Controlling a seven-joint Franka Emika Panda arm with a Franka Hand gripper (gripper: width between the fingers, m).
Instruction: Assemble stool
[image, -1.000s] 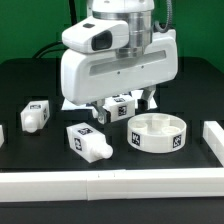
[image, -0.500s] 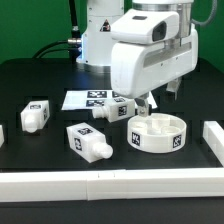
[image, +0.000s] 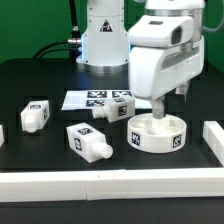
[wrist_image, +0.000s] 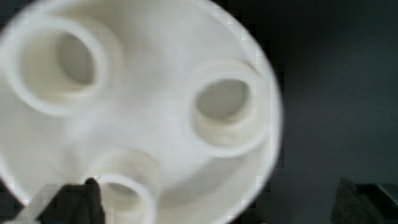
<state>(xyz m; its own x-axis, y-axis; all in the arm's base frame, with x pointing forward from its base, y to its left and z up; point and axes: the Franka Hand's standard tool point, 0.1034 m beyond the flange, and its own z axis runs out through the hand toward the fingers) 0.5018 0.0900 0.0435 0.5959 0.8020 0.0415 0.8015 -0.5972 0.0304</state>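
We see the gripper hanging right over the seat, a thick white round disc w/ a tag on its side wall. The seat sits on the black table toward the exterior view's right. Claw is spread wide: in wrist view two dark fingertips poke in at opposite frame edges, far apart, w/ the seat below the left one and bare table below the right one. Can't tell if either tip touches the seat. In exterior view one finger seems down near rim level, but the bulky white arm hides most of the hand. Wrist pic is blurry; the seat fills most of it and is cut off on several sides. Three sockets show, one cropped next to a fingertip. Legs lie loose, all apart from the seat. First leg is at the exterior view's left and second leg lies tilted front-center. Third leg is on the edge of the marker board, covering part of it; its end nearest the arm is hard to make out. White scrap at the left frame edge is cut off, can't tell what it is. Long white rail runs along the front, and a white block at the right edge is cropped too. Tags too small to read.
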